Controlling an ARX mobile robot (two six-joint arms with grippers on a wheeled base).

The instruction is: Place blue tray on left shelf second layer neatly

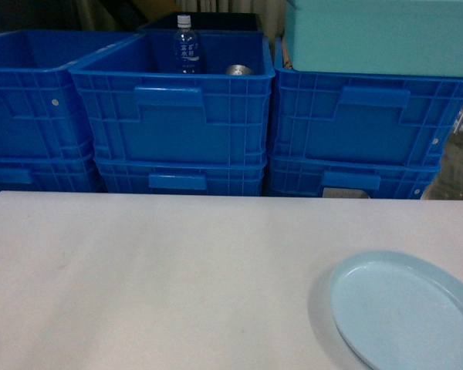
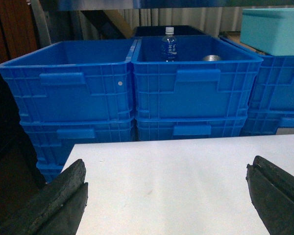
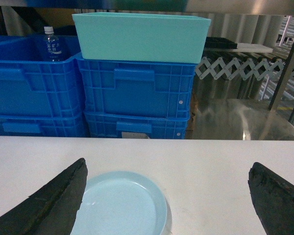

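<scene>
The tray (image 3: pixel 120 205) was seen flat on the table (image 3: pixel 225 166), below the right pincer (image 3: pixel 166 205), spread wide; the left pincer (image 2: pixel 166 196) likewise wide

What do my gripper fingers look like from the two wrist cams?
Both look alike: the left gripper and right gripper each show two thick, matte black, wedge-shaped fingers with a rough rubbery surface. No cables or markings are visible. The head view shows neither arm.
</scene>
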